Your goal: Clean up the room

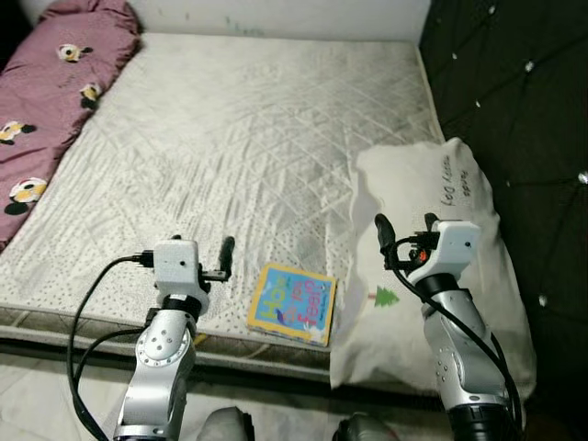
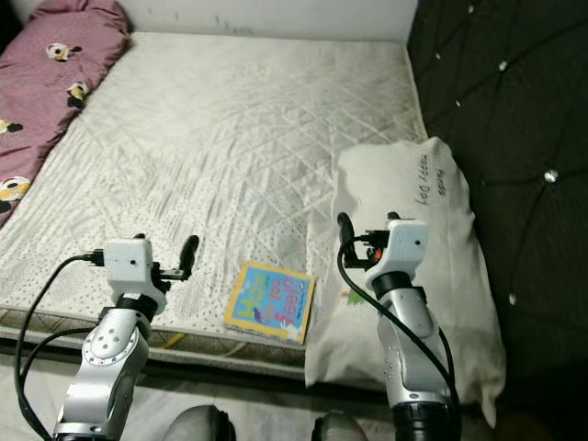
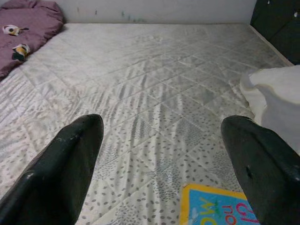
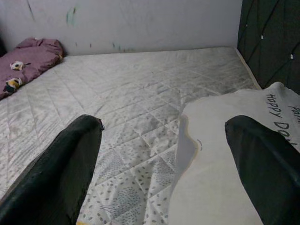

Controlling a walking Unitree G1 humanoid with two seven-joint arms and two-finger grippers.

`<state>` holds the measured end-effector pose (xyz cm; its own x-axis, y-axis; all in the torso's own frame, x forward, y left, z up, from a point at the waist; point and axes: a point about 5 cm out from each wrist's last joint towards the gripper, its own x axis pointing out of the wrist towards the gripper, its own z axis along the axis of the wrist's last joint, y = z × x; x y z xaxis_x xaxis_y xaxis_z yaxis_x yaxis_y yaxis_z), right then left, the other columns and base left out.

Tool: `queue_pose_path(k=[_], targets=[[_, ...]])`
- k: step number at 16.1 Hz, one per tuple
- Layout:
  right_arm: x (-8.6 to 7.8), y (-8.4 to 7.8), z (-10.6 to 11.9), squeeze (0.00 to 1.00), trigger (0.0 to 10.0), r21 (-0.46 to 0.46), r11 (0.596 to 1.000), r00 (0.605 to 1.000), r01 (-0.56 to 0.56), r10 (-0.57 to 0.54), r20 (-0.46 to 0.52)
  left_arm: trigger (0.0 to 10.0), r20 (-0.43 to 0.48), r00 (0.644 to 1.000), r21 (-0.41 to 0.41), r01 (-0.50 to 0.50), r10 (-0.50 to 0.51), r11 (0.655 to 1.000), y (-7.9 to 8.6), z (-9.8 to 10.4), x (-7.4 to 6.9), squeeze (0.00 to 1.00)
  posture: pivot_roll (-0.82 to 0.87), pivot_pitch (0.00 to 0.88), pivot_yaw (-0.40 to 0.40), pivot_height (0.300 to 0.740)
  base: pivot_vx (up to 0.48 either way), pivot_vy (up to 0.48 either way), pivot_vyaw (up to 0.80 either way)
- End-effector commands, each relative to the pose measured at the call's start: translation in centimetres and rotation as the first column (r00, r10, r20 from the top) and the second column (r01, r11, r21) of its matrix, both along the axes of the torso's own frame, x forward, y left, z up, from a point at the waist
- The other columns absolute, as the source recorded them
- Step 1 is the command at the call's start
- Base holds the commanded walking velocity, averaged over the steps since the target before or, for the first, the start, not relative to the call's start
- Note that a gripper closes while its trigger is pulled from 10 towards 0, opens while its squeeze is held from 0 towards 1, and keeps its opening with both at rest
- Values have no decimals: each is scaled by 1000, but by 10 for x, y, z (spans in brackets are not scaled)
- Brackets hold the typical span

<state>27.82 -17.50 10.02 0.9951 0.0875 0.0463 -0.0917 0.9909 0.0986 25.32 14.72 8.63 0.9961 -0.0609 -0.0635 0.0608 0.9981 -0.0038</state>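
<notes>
1. Sitting near the foot edge of the bed [image 1: 230, 138], the small children's book [image 1: 293, 304] lies flat, cover up, yellow border with a blue panel, just beside the white pillow [image 1: 432, 184].
2. Pillow lies along the bed's right side against the dark tufted headboard [image 1: 514, 110]; it carries printed script and a small green tree motif [image 1: 386, 296].
3. Left claw [image 1: 227, 248] hovers over the quilted mattress just left of the book, fingers apart, empty. Its wrist view shows the book's corner between the fingers.
4. Right claw [image 1: 404, 226] hovers over the pillow's near-left part, fingers apart, empty.
5. Purple cartoon-print blanket [image 1: 55, 83] is bunched at the far left of the bed, well apart from both claws.
6. Step, my read: approach, nothing grasped yet. Book looks like the nearest pickup.
7. Next move likely needs the left claw shifted right and down, then one finger worked under the book's edge; flat book on soft quilt could slide or press in.
8. Hard to make out: book title lettering, full pillow text. Book's near edge is cut off in the left wrist view.
</notes>
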Motion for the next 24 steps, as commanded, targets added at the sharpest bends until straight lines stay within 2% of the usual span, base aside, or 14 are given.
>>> queue_pose_path(k=[1, 5, 8, 13, 17, 22, 24], targets=[[-3, -2, -4, 0, 10000, -8, 1000, 1000, 9, -9, -13, 10000, -21, 1000, -7, 5, -5, 1000, 1, -4, 0, 0, -18, 32, 19, 740, 0, 0, 0], [-5, -6, -4, 0, 10000, 1, 1000, 1000, 27, -27, -8, 10000, -17, 999, -20, 30, -30, 999, -2, -3, 0, 0, -22, 31, 18, 740, 0, 0, 0], [-9, -7, -11, 0, 10000, 2, 999, 998, 46, -46, -46, 10000, -10, 999, -22, 37, -37, 999, -3, -2, 2, 0, -27, 30, 17, 740, 0, -286, 0], [-10, -9, -11, 0, 10000, 3, 999, 998, 49, -49, -45, 10000, -9, 999, -27, 47, -47, 999, -4, -2, 2, 0, -31, 31, 17, 740, 0, -293, -560], [-10, -8, -12, 0, 10000, -4, 999, 998, 44, -45, -47, 10000, -6, 999, -30, 47, -47, 998, -4, -2, 3, 0, -29, 31, 17, 740, 0, -292, 0], [-9, -7, -13, 0, 10000, -14, 999, 998, 39, -39, -49, 10000, -14, 999, -71, 39, -40, 997, -4, -2, 4, 0, -25, 34, 18, 740, 0, 0, 0], [-9, -6, -14, 0, 10000, -15, 999, 998, 37, -38, -51, 10000, -13, 999, -85, 42, -43, 996, -4, -2, 4, 0, -23, 33, 18, 740, 0, 369, 0]])
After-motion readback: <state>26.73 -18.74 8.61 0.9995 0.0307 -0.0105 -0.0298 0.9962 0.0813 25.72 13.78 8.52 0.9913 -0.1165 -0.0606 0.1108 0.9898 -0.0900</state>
